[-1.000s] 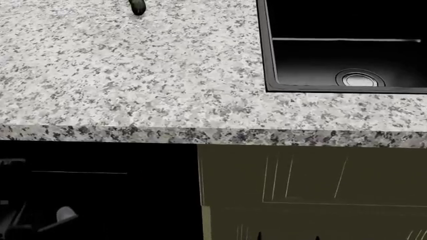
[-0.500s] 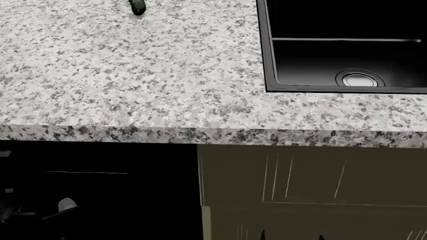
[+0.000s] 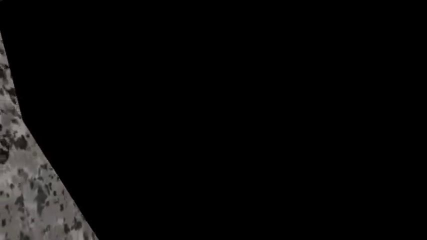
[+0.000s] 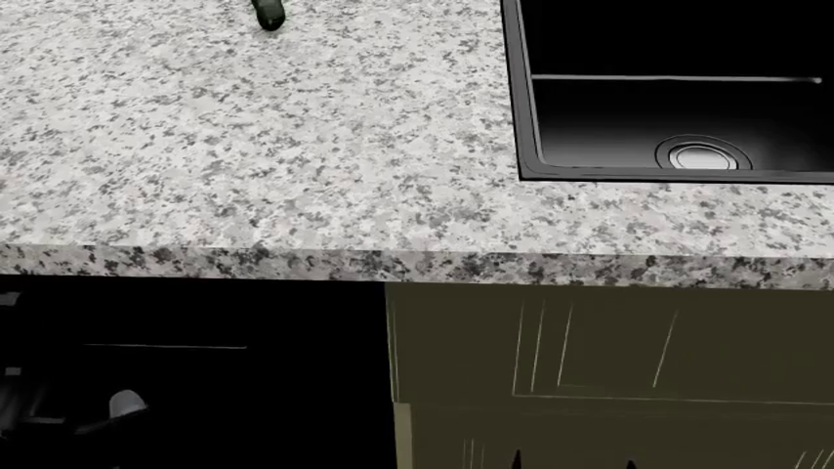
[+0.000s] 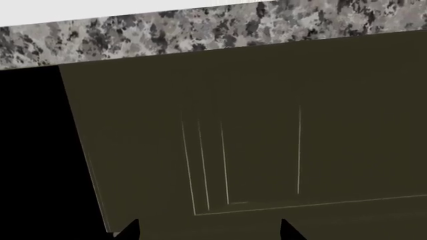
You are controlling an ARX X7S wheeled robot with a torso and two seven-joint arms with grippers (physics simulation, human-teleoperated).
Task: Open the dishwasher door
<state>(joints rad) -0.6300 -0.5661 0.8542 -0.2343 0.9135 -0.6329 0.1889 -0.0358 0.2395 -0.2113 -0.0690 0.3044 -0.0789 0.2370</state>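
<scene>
Right fingers (image 5: pixel 208 231) are poking in at the bottom edge of the right wrist view, two dark tips (image 5: pixel 131 229) standing apart, holding nothing, facing the olive cabinet front (image 5: pixel 267 140). Left gripper (image 4: pixel 78 415) is showing dimly at the head view's lower left; its fingers' spread I cannot tell. It is sitting against the dishwasher door (image 4: pixel 195 371), the black panel under the speckled table (image 4: pixel 261 147), left of the cabinet. The sink (image 4: pixel 678 88) is occupying the upper right.

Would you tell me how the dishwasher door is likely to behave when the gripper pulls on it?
The dishwasher door looks like a flat, rigid panel, so it probably swings as one piece. Its glossy black face seems slippery but shows a thin handle, so gripping that seems safer.
</scene>
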